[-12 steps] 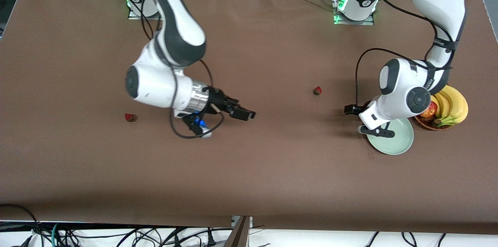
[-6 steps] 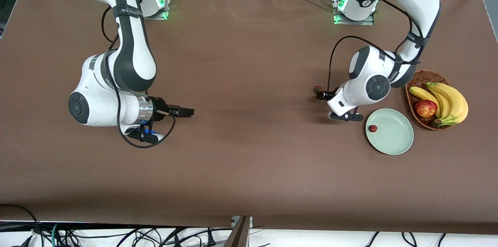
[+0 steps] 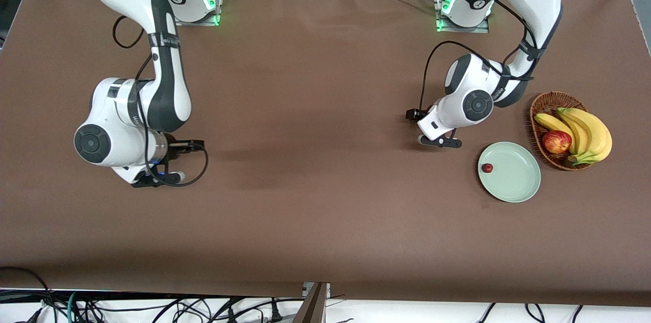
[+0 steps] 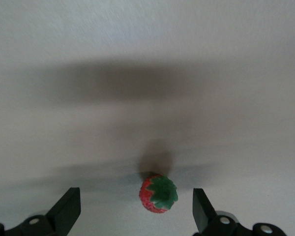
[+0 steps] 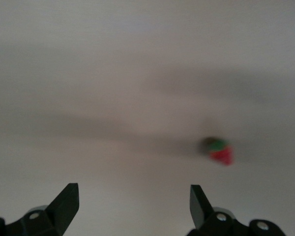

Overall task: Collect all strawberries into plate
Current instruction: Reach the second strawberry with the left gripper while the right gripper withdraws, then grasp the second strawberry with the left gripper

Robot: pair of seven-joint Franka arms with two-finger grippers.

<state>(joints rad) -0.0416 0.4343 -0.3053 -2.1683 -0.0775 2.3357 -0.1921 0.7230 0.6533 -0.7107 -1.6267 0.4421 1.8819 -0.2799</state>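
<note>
With one strawberry [image 3: 487,168] already on the plate [image 3: 519,188], two remain. The left gripper [image 4: 132,211], jaws spread, should be lowered centred over its strawberry [image 4: 158,193]. The right gripper [image 5: 130,209], jaws also spread, should first be centred on its strawberry [image 5: 220,151].

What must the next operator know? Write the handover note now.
Left gripper: open, low over a small red strawberry with a green cap on the brown table, not gripped.
Right gripper: open, over the table's right-arm end; second strawberry sits off its line.
Done: third strawberry lies in the round pale-green plate.
Left: two berries to pick and plate.
</note>
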